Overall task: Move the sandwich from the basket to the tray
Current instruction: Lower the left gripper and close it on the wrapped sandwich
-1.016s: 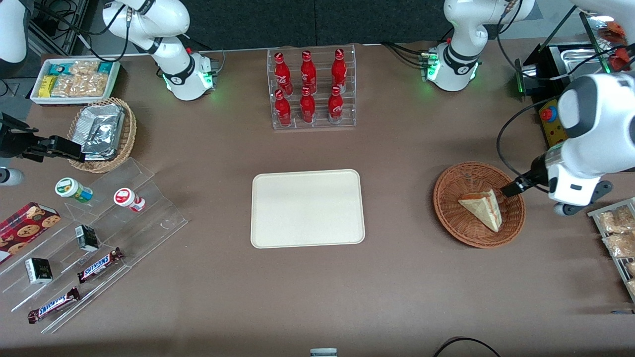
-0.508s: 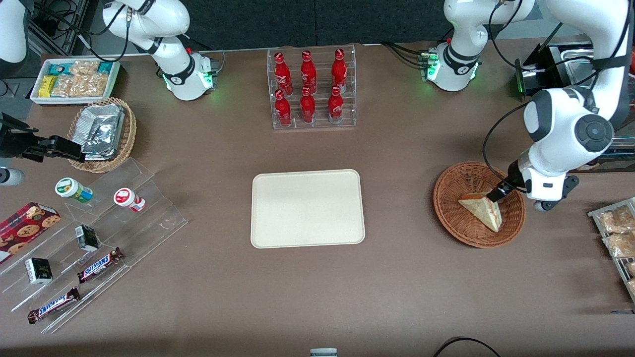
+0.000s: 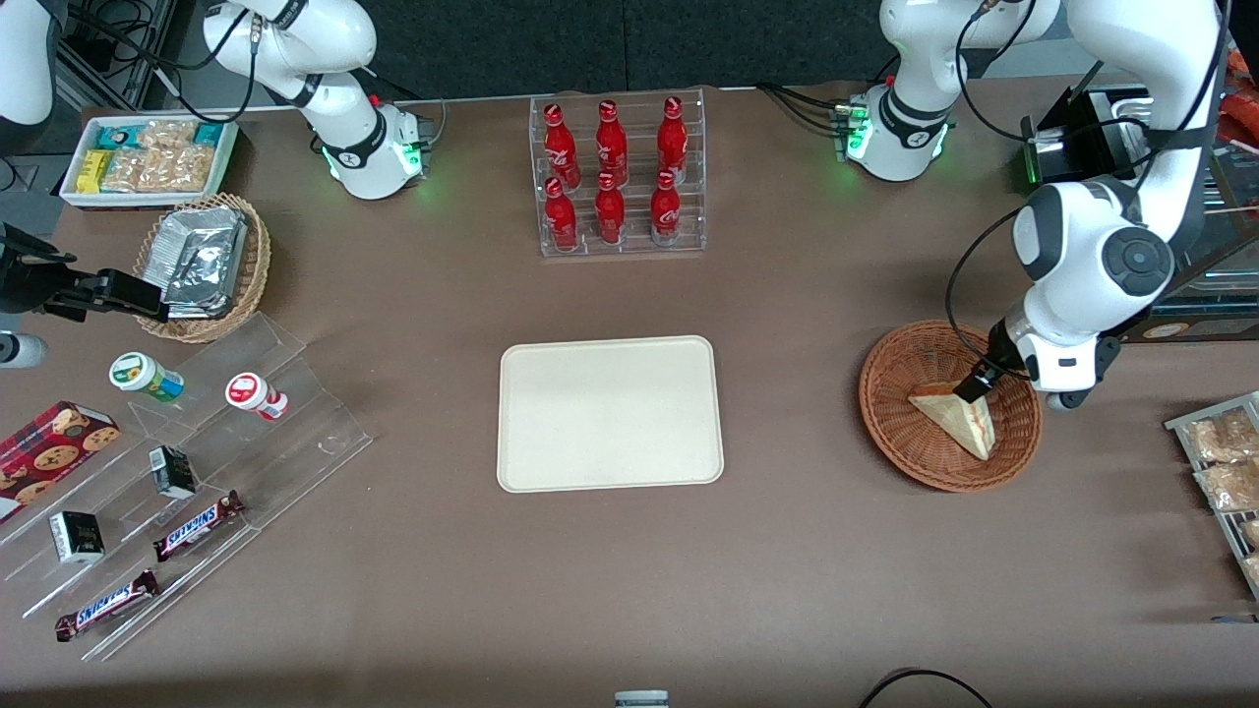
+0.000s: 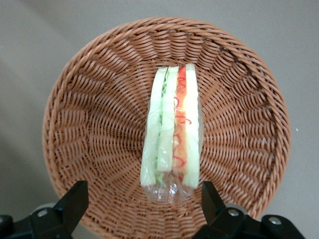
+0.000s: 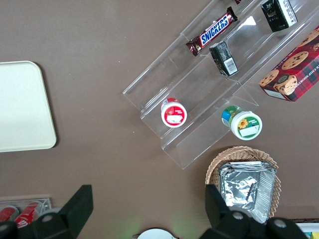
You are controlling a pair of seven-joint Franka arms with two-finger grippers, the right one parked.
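The sandwich [image 3: 956, 417] [image 4: 172, 130], a wrapped wedge of pale bread with a red and green filling stripe, lies in the round reddish-brown wicker basket [image 3: 897, 441] [image 4: 89, 124] toward the working arm's end of the table. My gripper [image 3: 971, 386] [image 4: 144, 201] hovers over the basket, just above the sandwich's wide end. Its fingers [image 4: 75, 199] stand open, wider than the sandwich, with nothing between them. The cream tray [image 3: 610, 413] [image 5: 20, 107] lies bare in the middle of the table.
A clear rack of red bottles [image 3: 617, 177] stands farther from the front camera than the tray. Snack packets [image 3: 1225, 462] lie beside the basket at the working arm's end. Acrylic shelves with Snickers bars [image 3: 197, 526], a tan basket of foil packets [image 3: 202, 264] and a white snack box [image 3: 148, 157] sit toward the parked arm's end.
My gripper has come down over the basket to above the sandwich's wide end. The sandwich and basket have not moved.
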